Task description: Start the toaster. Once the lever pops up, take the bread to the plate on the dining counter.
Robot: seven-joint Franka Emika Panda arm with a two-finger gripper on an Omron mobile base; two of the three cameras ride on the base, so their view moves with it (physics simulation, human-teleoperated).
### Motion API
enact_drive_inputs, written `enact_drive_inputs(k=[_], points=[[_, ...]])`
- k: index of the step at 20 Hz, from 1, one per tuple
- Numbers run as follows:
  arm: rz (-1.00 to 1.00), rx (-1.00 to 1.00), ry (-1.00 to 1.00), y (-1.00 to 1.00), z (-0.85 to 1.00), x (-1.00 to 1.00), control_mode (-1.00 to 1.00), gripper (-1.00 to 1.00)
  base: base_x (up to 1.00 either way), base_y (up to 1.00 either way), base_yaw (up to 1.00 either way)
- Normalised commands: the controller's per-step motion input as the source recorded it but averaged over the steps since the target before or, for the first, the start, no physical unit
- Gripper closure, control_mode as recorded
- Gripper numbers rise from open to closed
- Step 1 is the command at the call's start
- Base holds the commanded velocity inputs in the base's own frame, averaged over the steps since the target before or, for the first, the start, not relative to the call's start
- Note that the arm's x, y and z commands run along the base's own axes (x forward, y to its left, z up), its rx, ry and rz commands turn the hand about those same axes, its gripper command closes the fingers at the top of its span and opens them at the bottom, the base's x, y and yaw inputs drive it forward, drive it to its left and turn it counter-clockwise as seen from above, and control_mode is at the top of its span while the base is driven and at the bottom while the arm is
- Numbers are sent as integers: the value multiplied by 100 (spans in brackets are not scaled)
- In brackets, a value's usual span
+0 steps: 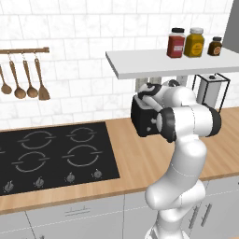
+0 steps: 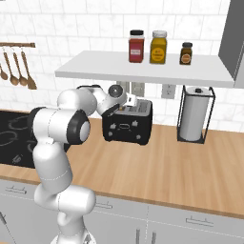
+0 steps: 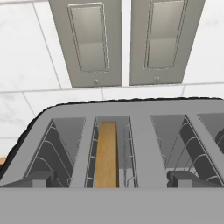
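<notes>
The black toaster (image 2: 127,125) with its silver slotted top (image 3: 144,144) stands on the wood worktop by the tiled wall. A brown slice of bread (image 3: 106,153) sits upright, sunk in one of the left slots. My gripper (image 3: 112,179) hovers just above the top, open, its fingertips (image 3: 41,179) spread wide on either side of the bread's slot and holding nothing. From the right base view, the gripper (image 2: 132,102) is over the toaster's left end. In the left base view my arm covers much of the toaster (image 1: 141,120). I cannot make out the lever. The plate and the dining counter are out of view.
A white shelf (image 2: 143,70) with three jars (image 2: 158,46) hangs low over the toaster. A paper-towel holder (image 2: 195,114) stands to its right, a black hob (image 1: 51,156) to its left. Wooden spoons (image 1: 23,79) hang on the wall. Two light switches (image 3: 127,41) sit behind the toaster.
</notes>
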Motion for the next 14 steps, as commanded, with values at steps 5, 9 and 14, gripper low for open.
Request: enact_drive_inputs(k=[5, 9, 14], points=[[0, 0, 0, 0, 0, 0, -100, -100, 0, 0, 0], [0, 0, 0, 0, 0, 0, -100, -100, 0, 0, 0], [0, 0, 0, 0, 0, 0, -100, -100, 0, 0, 0]])
